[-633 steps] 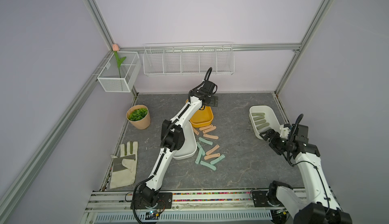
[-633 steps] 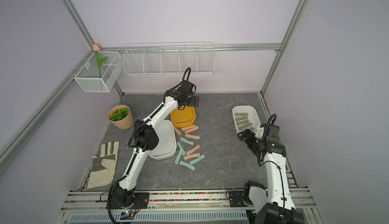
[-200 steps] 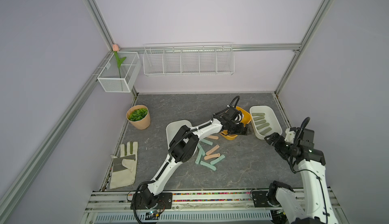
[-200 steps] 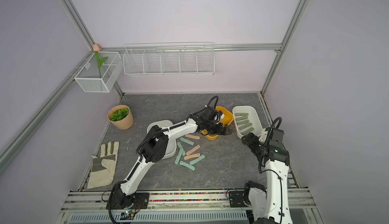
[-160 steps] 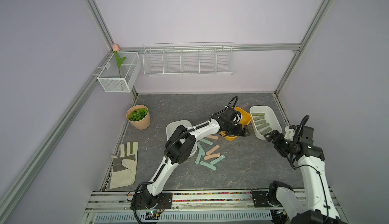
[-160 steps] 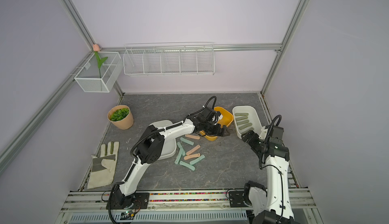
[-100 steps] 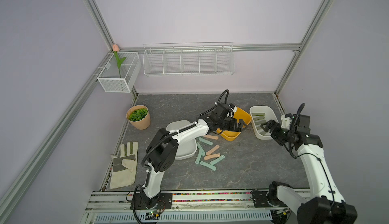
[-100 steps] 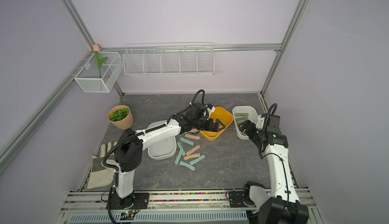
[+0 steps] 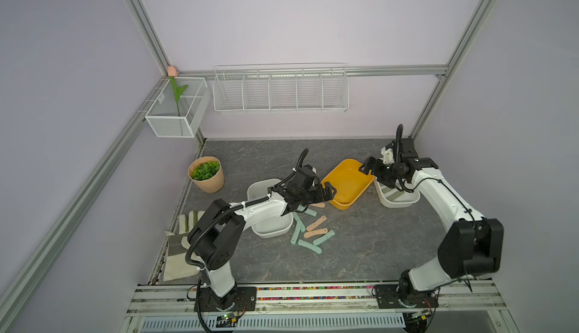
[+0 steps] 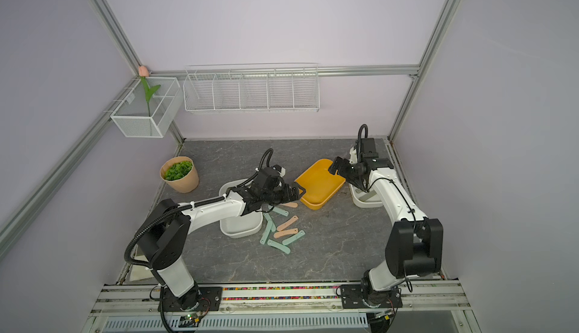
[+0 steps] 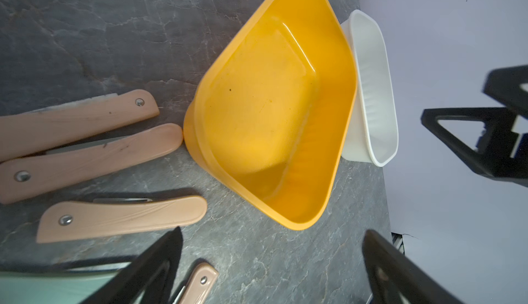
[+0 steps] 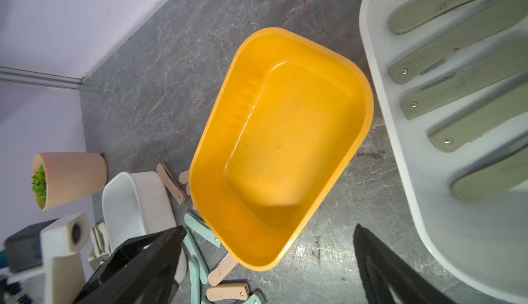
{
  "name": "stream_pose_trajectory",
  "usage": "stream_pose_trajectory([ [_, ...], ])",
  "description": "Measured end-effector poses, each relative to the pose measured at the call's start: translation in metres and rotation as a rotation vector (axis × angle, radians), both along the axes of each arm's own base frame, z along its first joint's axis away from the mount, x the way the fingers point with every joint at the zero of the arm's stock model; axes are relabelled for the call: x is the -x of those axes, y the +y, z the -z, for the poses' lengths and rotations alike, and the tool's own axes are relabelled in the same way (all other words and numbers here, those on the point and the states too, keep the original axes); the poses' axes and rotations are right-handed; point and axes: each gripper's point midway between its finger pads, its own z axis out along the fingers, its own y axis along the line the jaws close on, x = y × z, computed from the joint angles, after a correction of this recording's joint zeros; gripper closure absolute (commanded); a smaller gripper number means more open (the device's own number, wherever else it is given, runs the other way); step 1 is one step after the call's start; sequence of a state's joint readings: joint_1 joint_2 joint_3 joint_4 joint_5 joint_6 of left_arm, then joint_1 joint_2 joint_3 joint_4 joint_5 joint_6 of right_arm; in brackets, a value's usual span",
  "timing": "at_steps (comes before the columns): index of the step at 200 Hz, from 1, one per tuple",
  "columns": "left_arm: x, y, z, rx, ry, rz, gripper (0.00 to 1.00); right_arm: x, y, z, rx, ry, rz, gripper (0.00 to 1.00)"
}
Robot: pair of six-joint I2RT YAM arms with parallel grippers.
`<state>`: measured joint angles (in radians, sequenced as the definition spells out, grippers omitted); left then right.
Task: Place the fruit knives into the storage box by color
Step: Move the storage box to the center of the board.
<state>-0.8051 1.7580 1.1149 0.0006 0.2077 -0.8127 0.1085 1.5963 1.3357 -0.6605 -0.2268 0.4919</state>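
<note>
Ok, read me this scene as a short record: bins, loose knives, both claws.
yellow plastic bin: empty, between white bins
right white oval bin: holds olive grey-green folded knives
left white oval bin: partly behind left arm
loose folded knives: peach-pink and mint-teal, on grey stone-look tabletop
left claw: open, empty, beside yellow bin
right claw: open, empty, above yellow bin

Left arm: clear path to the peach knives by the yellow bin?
Likely yes: the left fingers stand open close above the peach knives, which lie flat and uncovered beside the yellow bin; only its wall crowds their ends.
</note>
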Motion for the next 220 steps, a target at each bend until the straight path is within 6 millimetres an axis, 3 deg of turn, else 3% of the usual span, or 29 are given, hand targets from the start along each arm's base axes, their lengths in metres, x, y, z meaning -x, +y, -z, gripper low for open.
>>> stream_pose_trajectory([
  [41, -0.007, -0.007, 0.005, 0.018, 0.008, -0.011, 0.01, -0.018, 0.006, 0.032, 0.071, 0.066, -0.032, 0.00],
  [100, -0.014, -0.021, 0.012, 0.027, 0.025, 0.003, 0.01, -0.016, 0.007, 0.064, 0.125, 0.144, -0.063, 0.03],
  [169, -0.028, -0.029, 0.010, 0.055, 0.036, 0.003, 0.01, -0.009, 0.005, 0.073, 0.139, 0.166, -0.073, 0.05],
  [220, -0.031, -0.027, 0.010, 0.060, 0.039, -0.003, 0.01, -0.018, 0.015, 0.049, 0.134, 0.108, -0.089, 0.05],
])
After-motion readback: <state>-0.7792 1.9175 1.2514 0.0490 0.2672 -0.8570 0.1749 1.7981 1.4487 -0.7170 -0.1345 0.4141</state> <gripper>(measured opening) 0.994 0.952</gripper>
